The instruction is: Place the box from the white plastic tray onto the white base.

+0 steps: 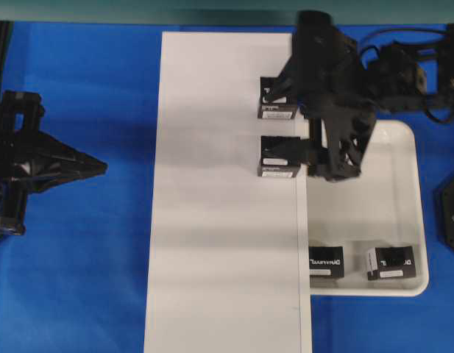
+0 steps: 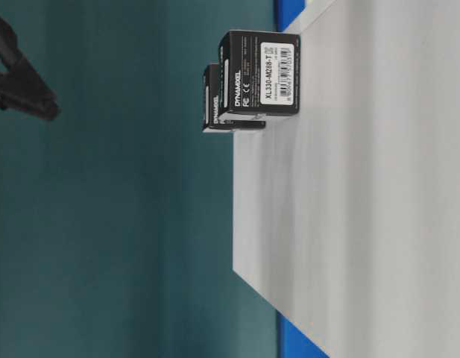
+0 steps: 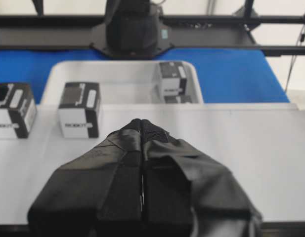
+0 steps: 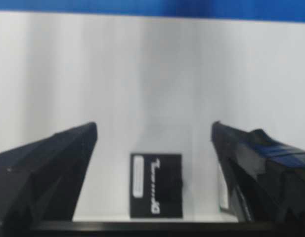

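Right gripper (image 4: 154,136) jaws apart, above box (image 4: 156,185) on white base (image 4: 142,74), lower centre. Left gripper (image 3: 142,123) closed, empty.

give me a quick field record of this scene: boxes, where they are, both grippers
boxes on white base: two, far box and near box, both by its right edge
boxes in white plastic tray: two, tray box A and tray box B, at its near end
right gripper: open, empty, high above the boxes on the white base
left gripper: shut, empty, over blue table, away from all boxes
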Robot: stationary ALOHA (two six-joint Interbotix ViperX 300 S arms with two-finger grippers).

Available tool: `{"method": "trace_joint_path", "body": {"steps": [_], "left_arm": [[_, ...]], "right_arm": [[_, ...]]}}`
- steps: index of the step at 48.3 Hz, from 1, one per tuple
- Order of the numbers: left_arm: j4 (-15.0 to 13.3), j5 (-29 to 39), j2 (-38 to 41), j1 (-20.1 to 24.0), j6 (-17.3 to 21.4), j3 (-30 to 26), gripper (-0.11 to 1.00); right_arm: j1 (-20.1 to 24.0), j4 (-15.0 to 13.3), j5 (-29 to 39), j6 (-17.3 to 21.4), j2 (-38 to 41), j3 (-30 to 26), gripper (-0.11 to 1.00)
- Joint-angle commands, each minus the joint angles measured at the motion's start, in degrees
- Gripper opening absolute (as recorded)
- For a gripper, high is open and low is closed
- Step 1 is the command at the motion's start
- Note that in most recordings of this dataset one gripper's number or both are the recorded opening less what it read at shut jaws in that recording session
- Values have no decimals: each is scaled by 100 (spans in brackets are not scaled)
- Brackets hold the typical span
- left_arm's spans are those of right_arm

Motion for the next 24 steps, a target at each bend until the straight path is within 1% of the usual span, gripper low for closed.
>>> {"method": "trace_joint_path", "body": {"steps": [1, 14, 24], "left_arm": [[9, -44, 44, -9, 0, -149, -7], [9, -44, 35, -9, 9, -149, -7], [9, -35, -9, -9, 0, -132, -7]], "right_arm": [[88, 26, -334, 18, -246, 193, 98], [272, 26, -1028, 26, -940, 879, 98], [308, 35, -1362, 167, -1573, 1415, 98]]}}
